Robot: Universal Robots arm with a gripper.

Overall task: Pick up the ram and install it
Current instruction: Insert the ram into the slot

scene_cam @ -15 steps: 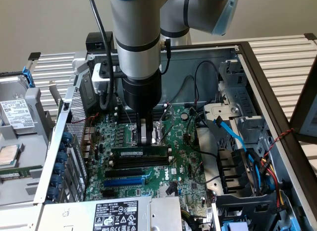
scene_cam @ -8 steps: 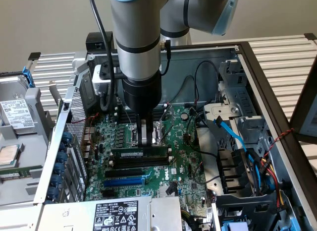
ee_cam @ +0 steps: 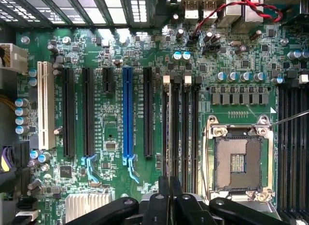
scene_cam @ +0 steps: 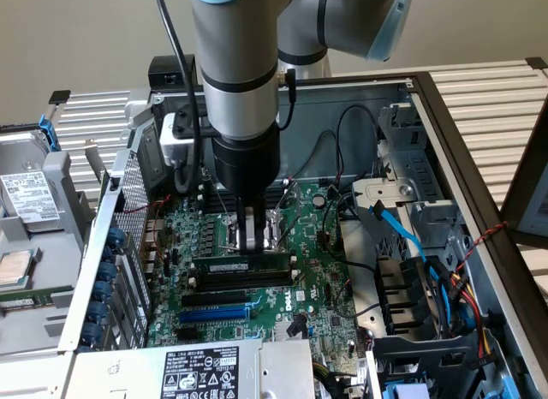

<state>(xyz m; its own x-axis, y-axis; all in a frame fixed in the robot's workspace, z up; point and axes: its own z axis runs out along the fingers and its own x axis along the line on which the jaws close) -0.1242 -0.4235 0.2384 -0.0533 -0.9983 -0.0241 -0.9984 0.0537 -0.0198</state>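
Note:
The ram [scene_cam: 231, 267] is a long dark green stick with a pale label. It stands on edge along the black memory slots [ee_cam: 186, 128] of the green motherboard [ee_cam: 111, 56]. My gripper [scene_cam: 251, 243] reaches straight down from the arm onto its top edge, fingers pressed together on it. In the wrist view the ram [ee_cam: 168, 138] shows edge-on as a thin dark strip running out from between the fingers [ee_cam: 159, 205], in line with the slot farthest from the CPU socket. I cannot tell how deep it sits in the slot.
The bare CPU socket [ee_cam: 236, 162] lies beside the memory slots, with the blue expansion slot [ee_cam: 128, 114] and black slots on the other side. Blue and black cables [scene_cam: 402, 236] and a drive cage fill the case on the exterior view's right. A labelled box [scene_cam: 205, 373] sits at the front.

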